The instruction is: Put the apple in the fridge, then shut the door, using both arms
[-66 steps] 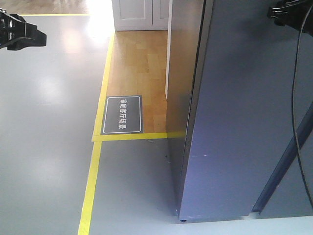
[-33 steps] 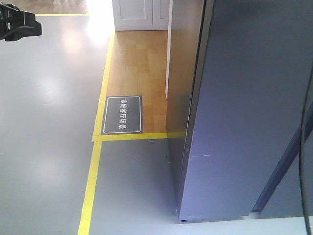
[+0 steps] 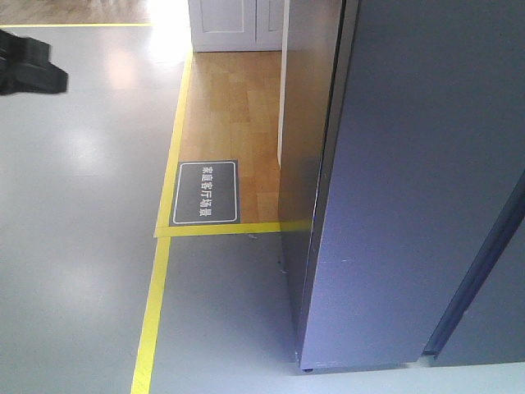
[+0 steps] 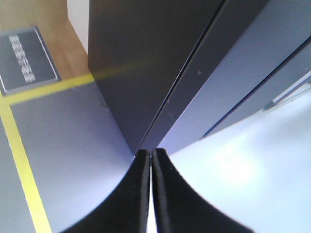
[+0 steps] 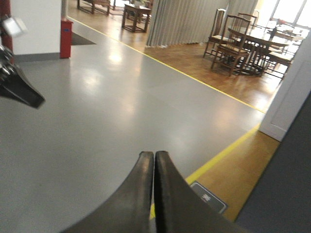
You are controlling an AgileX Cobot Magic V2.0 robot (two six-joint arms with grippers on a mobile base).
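Note:
The dark grey fridge [image 3: 410, 189] fills the right of the front view, and its lower corner shows in the left wrist view [image 4: 146, 73]. Its fronts lie flush along a seam [image 3: 480, 271], with none of the white inside showing. I cannot tell which panel is the task's door. The apple is out of view. My left gripper [image 4: 151, 151] is shut with nothing in it and points at the fridge's bottom corner; its black end shows at the front view's top left [image 3: 33, 70]. My right gripper [image 5: 154, 154] is shut and empty, facing away over the open grey floor.
Yellow tape lines [image 3: 152, 304] border a wood floor patch with a dark floor sign [image 3: 205, 191]. A white cabinet [image 3: 234, 23] stands behind the fridge. Far off are a dining table with chairs [image 5: 248, 46] and a red box [image 5: 66, 38].
The right gripper and its cable have left the front view's top right. The left gripper's end moved slightly at the top left edge. The fridge has not changed.

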